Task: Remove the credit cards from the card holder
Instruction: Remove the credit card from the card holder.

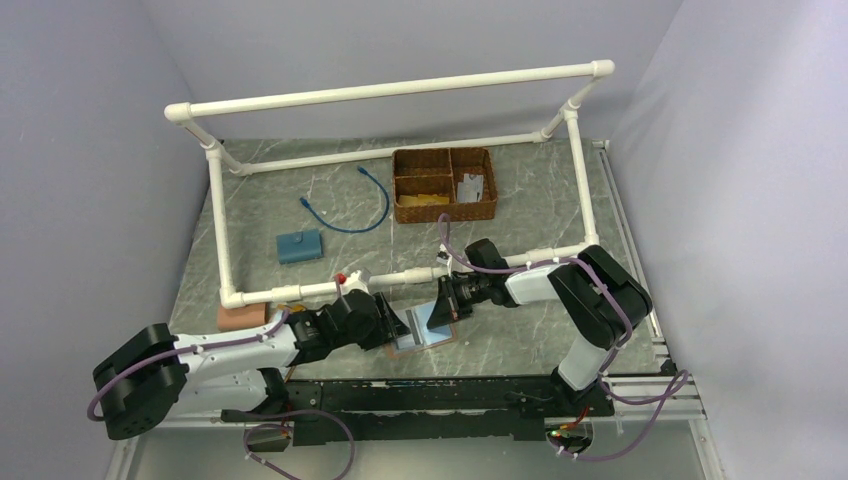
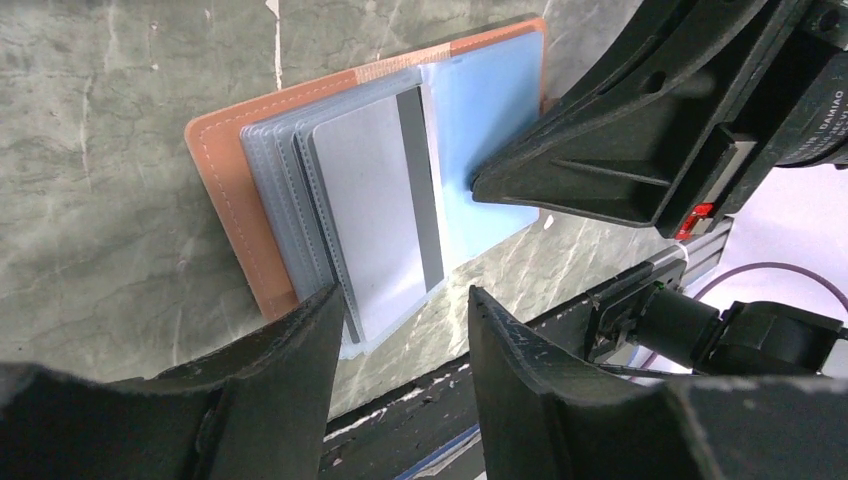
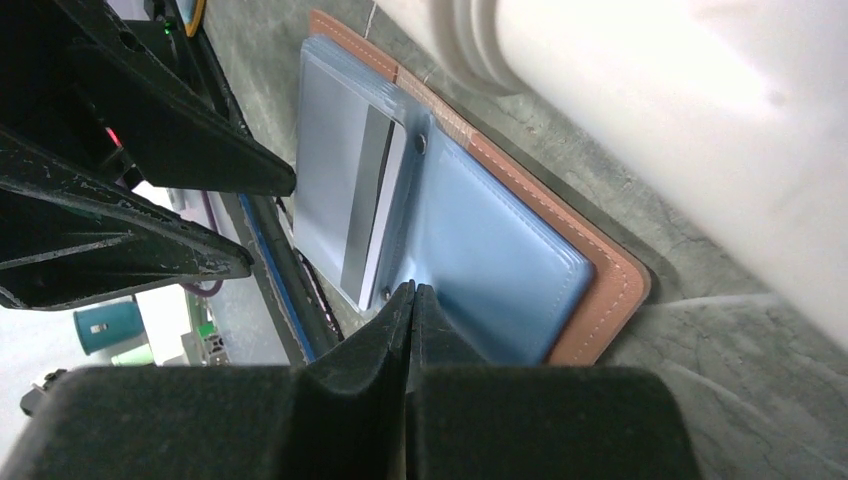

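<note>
The card holder (image 1: 428, 332) lies open on the table between my two grippers, brown leather rim (image 2: 222, 190) outside and blue lining (image 3: 500, 250) inside. A pale card with a dark stripe (image 2: 385, 200) sits on top of its stacked clear sleeves and also shows in the right wrist view (image 3: 376, 205). My left gripper (image 2: 405, 312) is open and empty, its fingers astride the near corner of the sleeves. My right gripper (image 3: 412, 290) is shut, its tip on the blue lining beside the card, with nothing seen between the jaws.
A white pipe frame (image 1: 400, 90) stands over the table, its near bar (image 3: 650, 130) just behind the card holder. A wicker basket (image 1: 445, 185), a blue cable (image 1: 350, 205), a blue wallet (image 1: 298, 245) and a tan block (image 1: 241, 316) lie around. A black rail (image 1: 420, 395) runs along the near edge.
</note>
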`<control>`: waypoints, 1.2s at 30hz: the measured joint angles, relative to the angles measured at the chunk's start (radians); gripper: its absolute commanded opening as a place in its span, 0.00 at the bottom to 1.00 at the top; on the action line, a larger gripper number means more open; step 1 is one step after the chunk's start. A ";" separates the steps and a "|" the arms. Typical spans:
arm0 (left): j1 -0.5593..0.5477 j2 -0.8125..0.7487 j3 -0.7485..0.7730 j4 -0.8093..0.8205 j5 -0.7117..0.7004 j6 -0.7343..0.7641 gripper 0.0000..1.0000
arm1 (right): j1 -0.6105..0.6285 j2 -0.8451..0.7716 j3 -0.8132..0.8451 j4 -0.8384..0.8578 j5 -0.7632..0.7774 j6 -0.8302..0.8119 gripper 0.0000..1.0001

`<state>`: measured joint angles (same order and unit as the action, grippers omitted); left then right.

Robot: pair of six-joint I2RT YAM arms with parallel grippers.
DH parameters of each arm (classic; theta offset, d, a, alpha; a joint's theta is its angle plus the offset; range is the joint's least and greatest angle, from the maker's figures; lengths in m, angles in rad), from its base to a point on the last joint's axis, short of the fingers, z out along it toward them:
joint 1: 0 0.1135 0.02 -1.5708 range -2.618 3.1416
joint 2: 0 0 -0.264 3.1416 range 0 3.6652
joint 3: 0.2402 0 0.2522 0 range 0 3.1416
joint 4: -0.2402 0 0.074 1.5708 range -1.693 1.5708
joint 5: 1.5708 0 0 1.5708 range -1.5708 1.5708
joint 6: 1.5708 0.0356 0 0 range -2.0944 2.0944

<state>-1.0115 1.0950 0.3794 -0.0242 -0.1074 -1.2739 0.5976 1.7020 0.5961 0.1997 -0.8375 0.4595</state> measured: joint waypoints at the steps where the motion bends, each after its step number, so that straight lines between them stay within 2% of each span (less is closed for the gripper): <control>1: 0.000 0.000 -0.003 0.010 0.003 0.000 0.52 | 0.000 0.000 0.000 -0.001 0.000 0.000 0.00; 11: 0.000 -0.033 -0.091 0.149 0.008 -0.022 0.47 | 0.006 0.002 0.007 -0.016 0.000 -0.004 0.03; 20: 0.000 -0.046 -0.095 0.200 0.012 -0.029 0.43 | 0.008 0.005 0.010 -0.019 0.000 -0.004 0.05; 28: 0.000 -0.047 -0.111 0.256 0.013 -0.032 0.39 | 0.008 0.007 0.012 -0.019 -0.005 -0.004 0.13; 33: 0.000 0.004 -0.113 0.320 0.014 -0.032 0.29 | 0.009 0.007 0.014 -0.019 -0.011 -0.004 0.22; 36: 0.000 0.023 -0.119 0.360 0.015 -0.032 0.28 | 0.010 0.006 0.017 -0.019 -0.018 -0.004 0.29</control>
<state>-1.0111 1.1179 0.2607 0.3363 -0.0925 -1.3064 0.6075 1.7081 0.6132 0.1806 -0.8555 0.4557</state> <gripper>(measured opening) 0.288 0.233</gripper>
